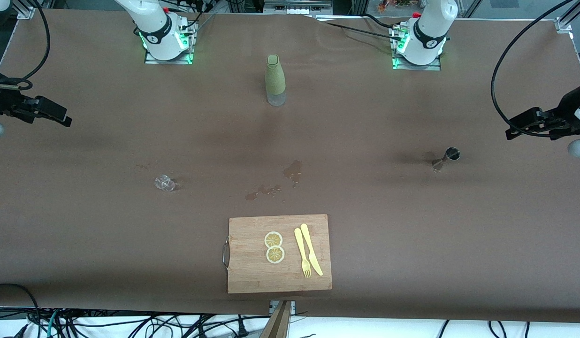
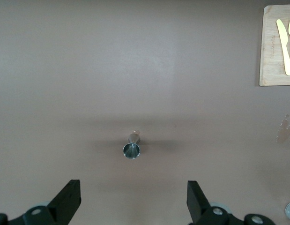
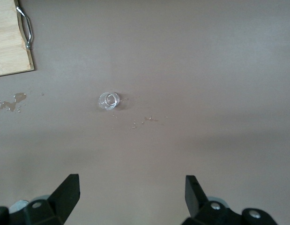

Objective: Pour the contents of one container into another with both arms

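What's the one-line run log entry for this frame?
left gripper: open, over metal jigger | right gripper: open, over clear glass | bottle: upright | spill: on table

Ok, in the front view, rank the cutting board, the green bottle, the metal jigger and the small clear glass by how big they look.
Largest to smallest:
1. cutting board
2. green bottle
3. metal jigger and small clear glass: these look about alike, so I won't rank them.

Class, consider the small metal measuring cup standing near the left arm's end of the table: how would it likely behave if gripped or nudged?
The metal measuring cup looks rigid, so it probably won't deform when gripped. Its shiny surface may be slippery. It pinches to a narrow waist and stands on a small base, so a sideways nudge would likely tip it, and its round body could then roll.
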`<state>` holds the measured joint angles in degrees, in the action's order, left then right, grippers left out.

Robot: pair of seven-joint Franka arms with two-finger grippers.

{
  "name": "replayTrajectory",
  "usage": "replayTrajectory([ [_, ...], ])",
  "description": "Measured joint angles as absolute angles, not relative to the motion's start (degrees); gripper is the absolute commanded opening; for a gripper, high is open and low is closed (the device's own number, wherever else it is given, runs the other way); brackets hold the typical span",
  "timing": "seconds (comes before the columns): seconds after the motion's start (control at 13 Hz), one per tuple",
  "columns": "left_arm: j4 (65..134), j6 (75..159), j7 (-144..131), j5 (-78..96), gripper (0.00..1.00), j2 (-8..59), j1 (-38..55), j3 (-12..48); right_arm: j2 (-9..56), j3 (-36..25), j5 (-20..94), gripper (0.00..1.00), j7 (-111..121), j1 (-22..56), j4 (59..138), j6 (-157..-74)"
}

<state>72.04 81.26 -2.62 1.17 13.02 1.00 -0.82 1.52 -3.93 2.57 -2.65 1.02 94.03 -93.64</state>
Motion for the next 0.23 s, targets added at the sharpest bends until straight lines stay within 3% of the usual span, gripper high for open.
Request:
replayTrajectory([
  [0.23,72.2,81.3,-2.9,1.2,1.00,13.1,1.0,-0.8,1.9,-3.6,2.6,1.00,-2.6,2.0,93.9,-93.6],
])
